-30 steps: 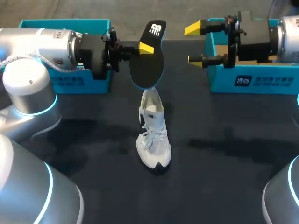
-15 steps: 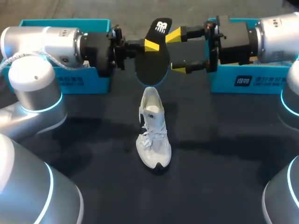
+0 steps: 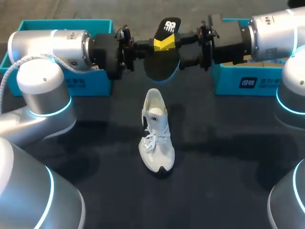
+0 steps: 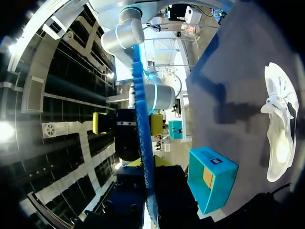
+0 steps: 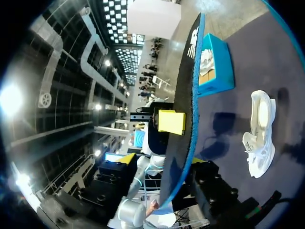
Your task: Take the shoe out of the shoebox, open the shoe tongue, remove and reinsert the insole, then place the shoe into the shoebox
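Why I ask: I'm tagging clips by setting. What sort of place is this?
Probably a robot workspace in a large industrial or exhibition-type hall: a dark table with a white sneaker, the left gripper holding a black insole, teal shoeboxes behind.

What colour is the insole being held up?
Black, with a white logo at one end; the insole shows best in the head view.

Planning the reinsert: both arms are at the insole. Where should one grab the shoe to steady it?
Probably across the laced midfoot of the shoe, coming straight down and pinching it side to side. It stands on its sole, heel away from the robot, so the opening at the heel end is left free for the insole.
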Tool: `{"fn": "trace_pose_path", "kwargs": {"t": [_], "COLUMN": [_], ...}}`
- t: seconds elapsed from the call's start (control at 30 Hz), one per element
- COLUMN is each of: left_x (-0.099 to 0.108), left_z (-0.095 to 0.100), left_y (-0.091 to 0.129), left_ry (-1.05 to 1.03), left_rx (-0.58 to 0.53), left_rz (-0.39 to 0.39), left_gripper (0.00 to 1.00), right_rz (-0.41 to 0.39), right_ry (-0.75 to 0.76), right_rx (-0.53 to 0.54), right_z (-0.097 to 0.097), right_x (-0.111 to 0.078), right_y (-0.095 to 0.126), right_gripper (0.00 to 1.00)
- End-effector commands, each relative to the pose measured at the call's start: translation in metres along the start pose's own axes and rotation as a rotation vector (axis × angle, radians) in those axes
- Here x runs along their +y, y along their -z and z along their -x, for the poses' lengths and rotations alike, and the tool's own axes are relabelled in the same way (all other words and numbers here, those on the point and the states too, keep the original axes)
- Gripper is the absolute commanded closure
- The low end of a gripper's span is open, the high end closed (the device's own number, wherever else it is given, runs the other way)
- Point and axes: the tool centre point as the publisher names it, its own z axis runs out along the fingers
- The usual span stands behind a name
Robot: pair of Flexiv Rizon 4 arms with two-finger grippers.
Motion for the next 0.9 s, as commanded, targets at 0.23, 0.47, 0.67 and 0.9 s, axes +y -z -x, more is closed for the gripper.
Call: {"fn": "trace_pose_path", "kwargs": {"t": [0.23, 0.47, 0.67, 0.9], "left_x": [-0.002, -0.004, -0.008, -0.010], "left_z": [0.002, 0.006, 0.008, 0.008], "left_y": [-0.004, -0.002, -0.002, -0.001], "left_ry": [-0.010, -0.008, -0.006, -0.004], "left_rx": [-0.028, -0.045, -0.052, -0.053], "left_rz": [0.010, 0.008, 0.000, -0.001], "left_gripper": [1.00, 1.00, 1.00, 1.00], "right_rz": [-0.002, 0.008, 0.020, 0.028], "right_ry": [-0.020, -0.046, -0.059, -0.061], "right_rx": [-0.002, -0.006, 0.001, 0.003], "right_z": [0.006, 0.013, 0.017, 0.018], "right_x": [-0.003, -0.006, -0.005, -0.003], "right_y": [-0.006, -0.005, -0.004, -0.005], "right_gripper": [0.67, 0.91, 0.99, 0.69]}}
